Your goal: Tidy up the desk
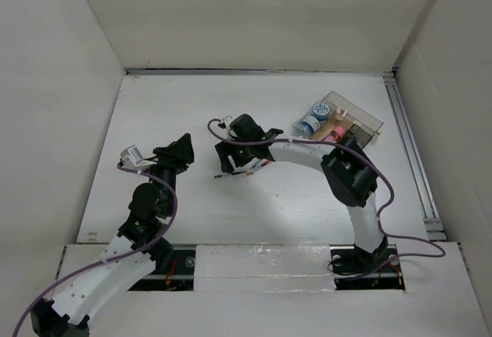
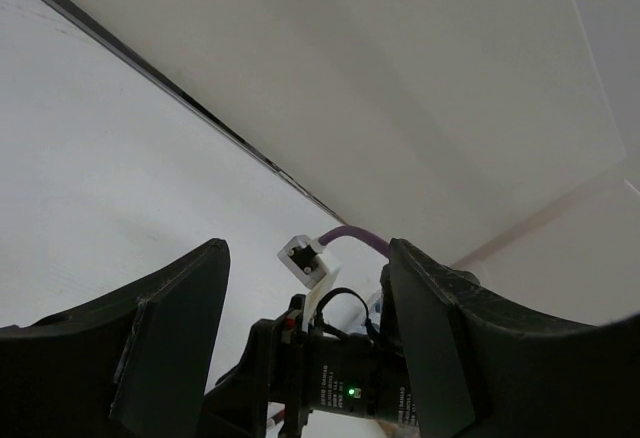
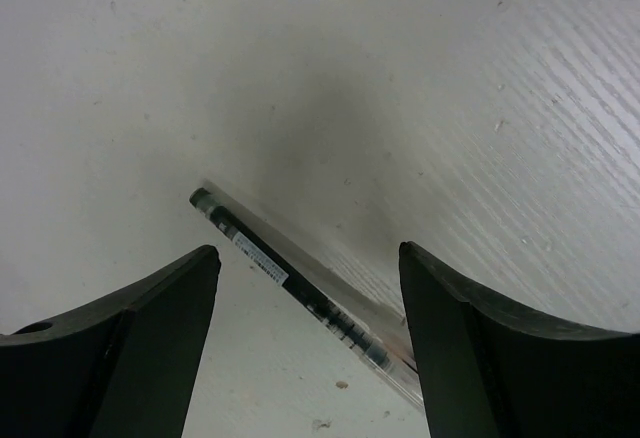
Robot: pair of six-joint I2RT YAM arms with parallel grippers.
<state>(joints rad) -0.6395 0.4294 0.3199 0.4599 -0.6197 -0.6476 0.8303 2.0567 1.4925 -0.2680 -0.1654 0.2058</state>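
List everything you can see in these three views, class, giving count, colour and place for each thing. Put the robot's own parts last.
desk: one, matte white, walled by white panels
rail: one, metal, along the desk's right edge
compartment box: one, clear plastic, far right corner of the desk
rolls: two, blue and white, inside the compartment box, on its left side
pink item: one, inside the box beside the rolls, too small to identify
pens: at least two, one black in a clear barrel, lying flat on the desk under the right gripper, another with orange ends beside it
left gripper: one, black, open, over the left middle of the desk, holding nothing
right gripper: one, black, open, over the black pen, not gripping it
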